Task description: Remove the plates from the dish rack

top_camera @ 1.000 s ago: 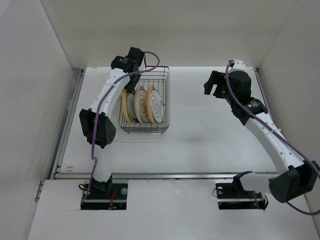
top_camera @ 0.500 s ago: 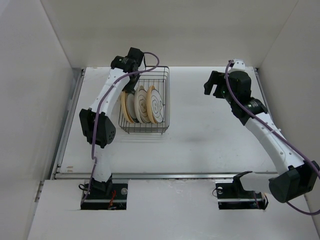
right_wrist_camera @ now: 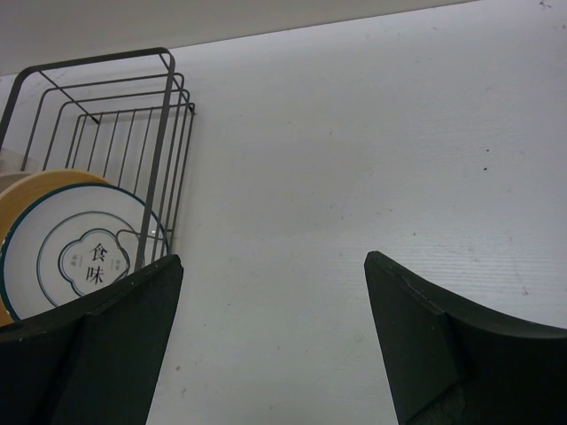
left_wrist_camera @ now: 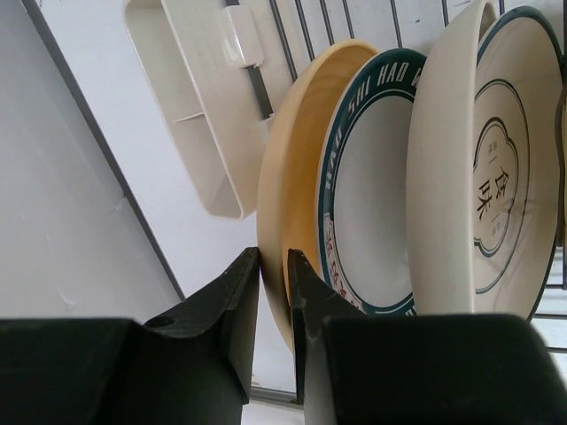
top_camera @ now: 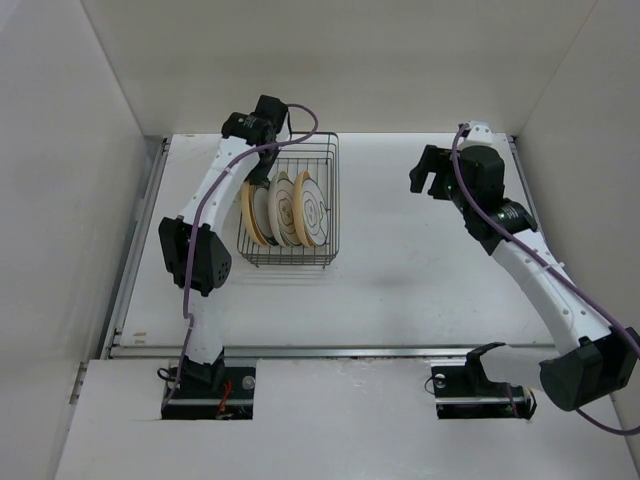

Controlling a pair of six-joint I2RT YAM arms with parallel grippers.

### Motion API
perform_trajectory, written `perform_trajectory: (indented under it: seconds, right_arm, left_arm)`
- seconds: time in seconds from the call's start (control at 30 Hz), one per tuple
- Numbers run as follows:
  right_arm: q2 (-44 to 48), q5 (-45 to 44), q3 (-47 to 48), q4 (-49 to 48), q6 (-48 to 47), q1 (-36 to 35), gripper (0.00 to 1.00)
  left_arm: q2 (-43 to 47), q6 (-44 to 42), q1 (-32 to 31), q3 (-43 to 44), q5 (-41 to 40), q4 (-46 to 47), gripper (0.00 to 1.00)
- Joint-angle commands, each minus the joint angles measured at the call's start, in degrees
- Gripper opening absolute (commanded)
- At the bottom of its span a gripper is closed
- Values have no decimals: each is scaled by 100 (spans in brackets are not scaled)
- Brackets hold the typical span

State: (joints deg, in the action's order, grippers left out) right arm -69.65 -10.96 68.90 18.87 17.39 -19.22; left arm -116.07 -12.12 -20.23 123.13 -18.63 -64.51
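1. Four plates stand on edge in a row in your left wrist view. From left to right they are a yellow-tan plate [left_wrist_camera: 288,150], a teal-rimmed plate [left_wrist_camera: 372,195], a cream plate [left_wrist_camera: 438,177] and a ringed plate [left_wrist_camera: 509,177]. A yellow sliver at the right edge belongs to one more. The top view is too small for an exact count.
2. One dish rack [top_camera: 332,190], of black wire, holds them all. It sits left of the middle of the table [top_camera: 420,280].
3. One cream holder [left_wrist_camera: 190,106] hangs on the rack's left wall, just beside the yellow-tan plate. The teal-rimmed plate stands close against that plate's right face, and upright wires rise behind the row.
4. Two grippers are in view. Your left gripper [left_wrist_camera: 274,258] reaches down into the left end of the rack. Its fingers [left_wrist_camera: 239,301] are drawn nearly together, with the rim of the yellow-tan plate pinched in the narrow gap between them.
5. Your right gripper [right_wrist_camera: 273,261] hangs over bare table at the far right, well apart from the rack. Its jaws are spread wide and it holds nothing.
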Motion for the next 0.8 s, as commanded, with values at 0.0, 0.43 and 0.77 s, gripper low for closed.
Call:
perform_trajectory:
  seconds: [0.0, 0.43, 0.77]
  right_arm:
    - [206, -38, 18, -191, -86, -55, 89]
    - [373, -38, 123, -191, -34, -161, 89]
    - [373, -99, 229, -191, -34, -389, 89]
  left_arm:
    - [436, -141, 45, 246, -281, 8, 0]
    - [700, -852, -455, 299, -1660, 500, 0]
    - [876, -1495, -684, 299, -2259, 1081, 0]
